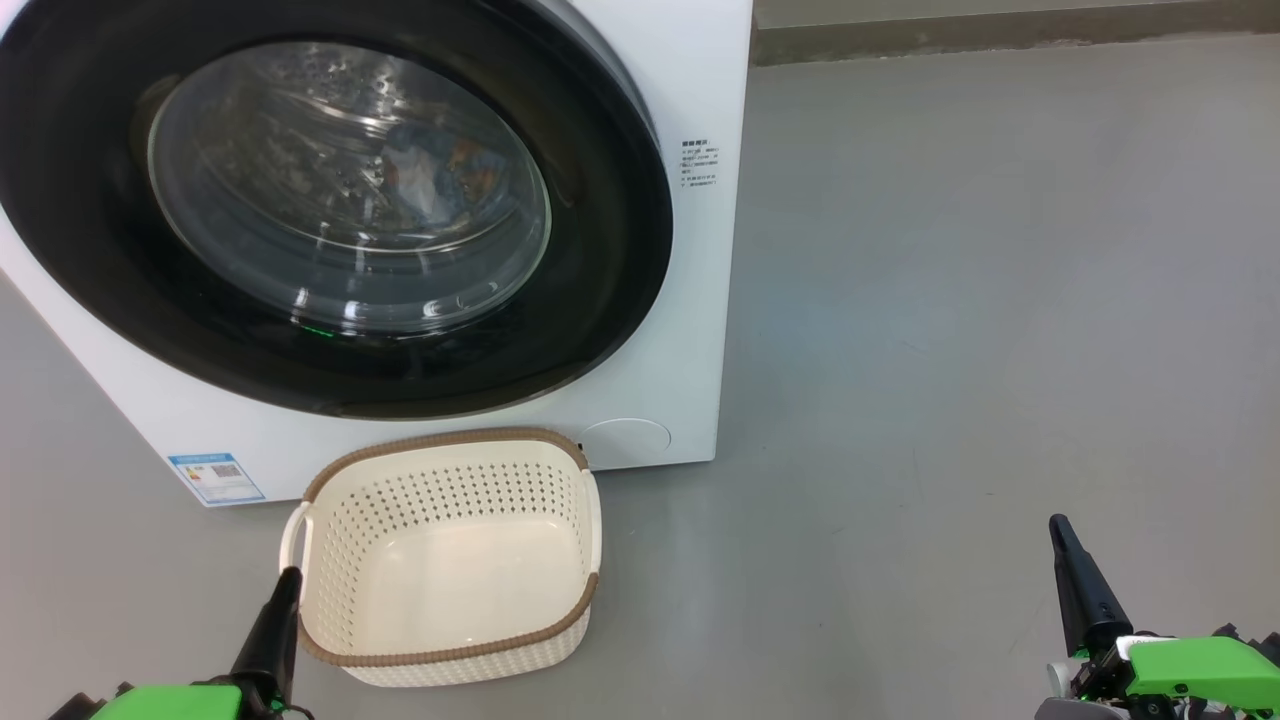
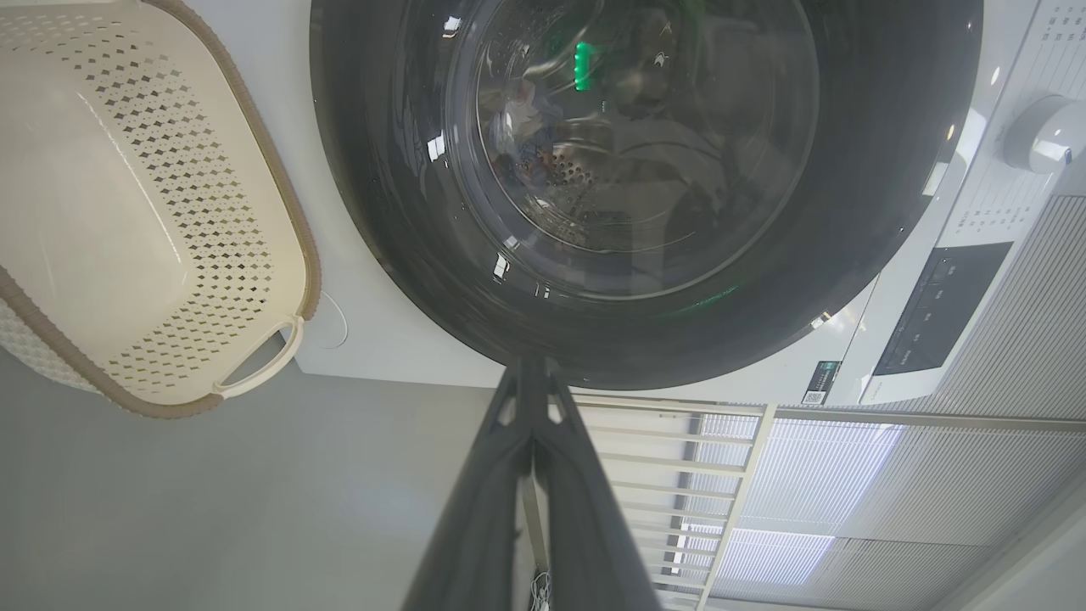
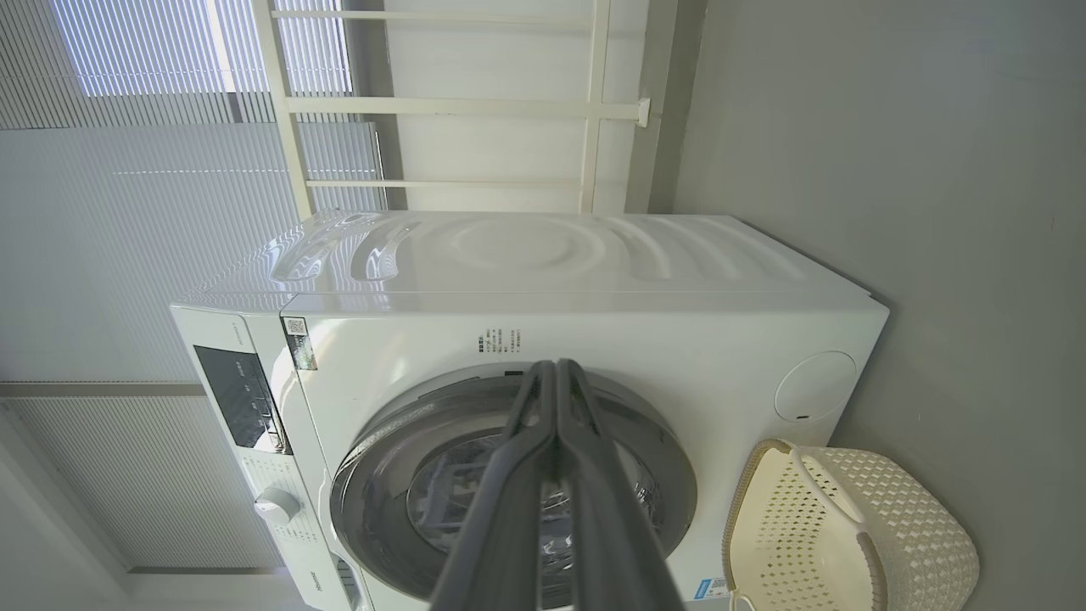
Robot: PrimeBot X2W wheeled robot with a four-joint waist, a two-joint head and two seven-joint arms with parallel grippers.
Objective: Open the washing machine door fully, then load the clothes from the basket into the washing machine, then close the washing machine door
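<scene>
Door: we find it shut on the washer; clothes lie in the drum behind its glass.
Basket: empty, on the floor just before the washer's lower front, below the door.
Left gripper: fingers pressed together, holding nothing, tip just beside the basket's left handle.
Right gripper: clenched, empty, well apart to the right.
Open room: we note wide floor right of washer and basket.
Labels: blue sticker at lower left front, print block near the right edge; we can read neither.
Room: smooth grey floor, white blinds behind.
</scene>
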